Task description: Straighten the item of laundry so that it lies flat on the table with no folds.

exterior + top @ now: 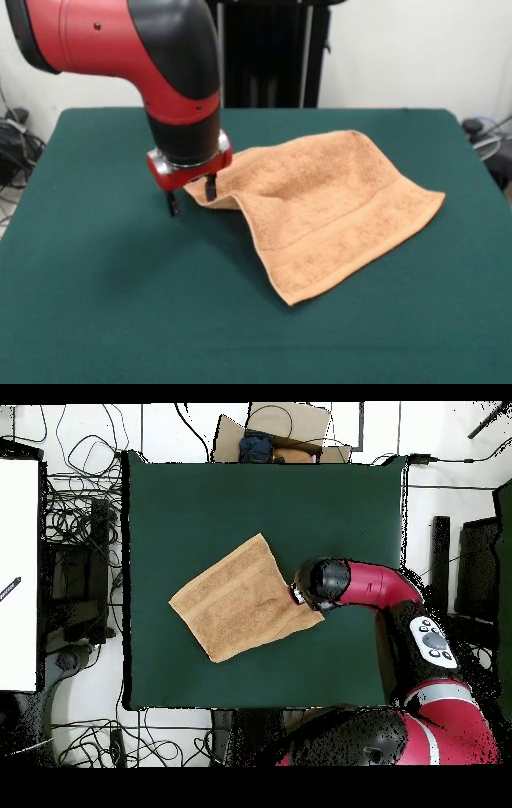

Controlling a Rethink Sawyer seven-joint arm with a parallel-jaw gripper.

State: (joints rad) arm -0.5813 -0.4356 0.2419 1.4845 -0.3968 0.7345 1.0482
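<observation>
At the towel's corner, your gripper (191, 196) stands spread just above the worktop (96, 304).
Front view shows one fingertip touching the lifted edge; overhead shows the peach towel (243, 598) lying diagonally mid-worktop.

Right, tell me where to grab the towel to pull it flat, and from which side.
Probably the towel's raised corner by the gripper. In the front view that corner is lifted and curled over a shadowed fold, while the rest lies flat on the table. Come from above, one finger under the edge.
</observation>
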